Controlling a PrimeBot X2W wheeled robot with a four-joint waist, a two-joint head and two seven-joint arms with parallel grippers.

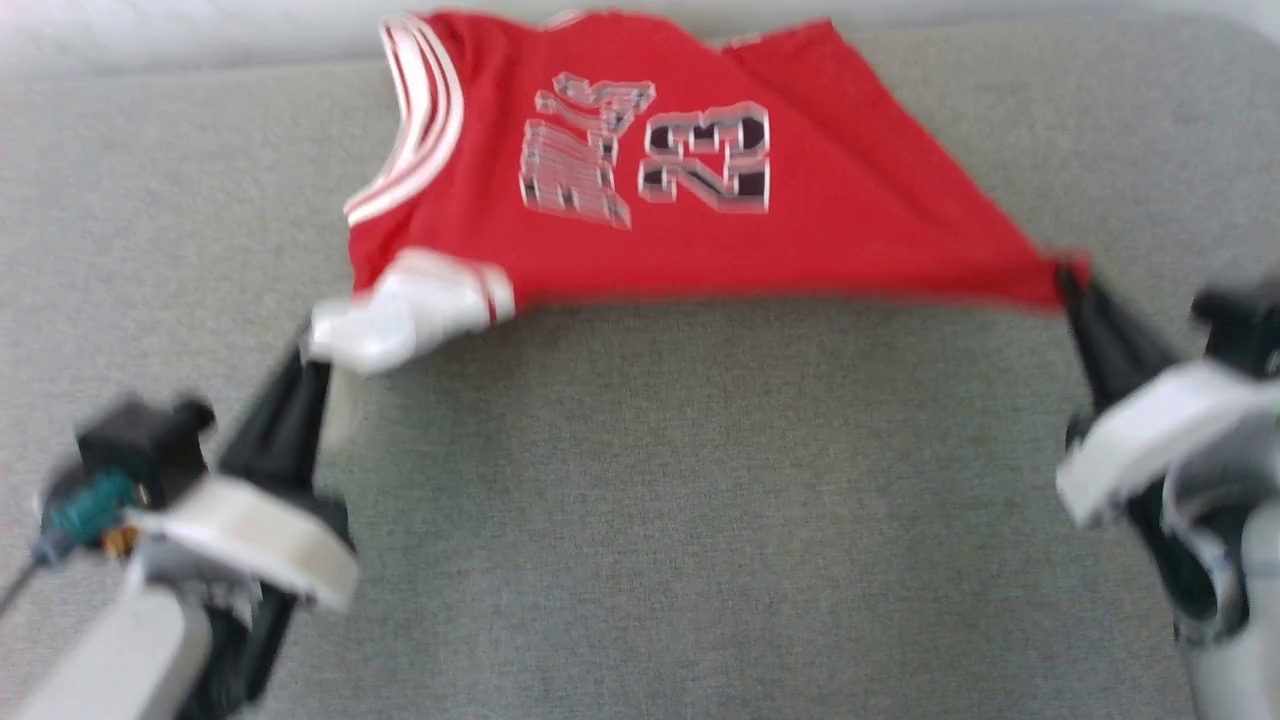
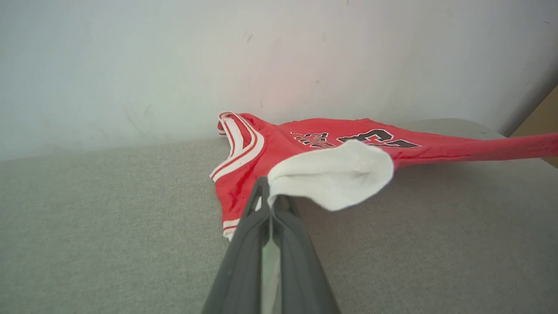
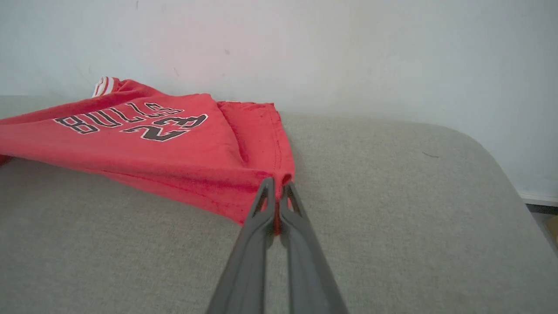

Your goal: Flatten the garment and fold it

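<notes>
Head view: the garment (image 1: 620, 200) is stretched across the upper middle, over the grey tabletop (image 1: 680, 520), between the left claw (image 1: 312, 352) and the right claw (image 1: 1068, 280).

Left wrist view, centre: the left claw is clamped on the white sleeve end (image 2: 335, 179).

Right wrist view, centre: the right claw pinches the red hem corner (image 3: 279, 174).

The step looks like flattening. The next move calls for lowering the garment evenly, under tension.

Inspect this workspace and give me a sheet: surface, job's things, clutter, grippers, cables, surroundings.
Surface: grey fabric top, with a rounded corner.
Job's things: red garment, lettering up, far part resting on the surface, near edge lifted and stretched between both grippers.
Clutter: nothing seen.
Grippers: left gripper shut on the white sleeve end; right gripper shut on a red corner.
Cables: thin dark lead by the left wrist, blurred.
Surroundings: pale wall behind the surface.
</notes>
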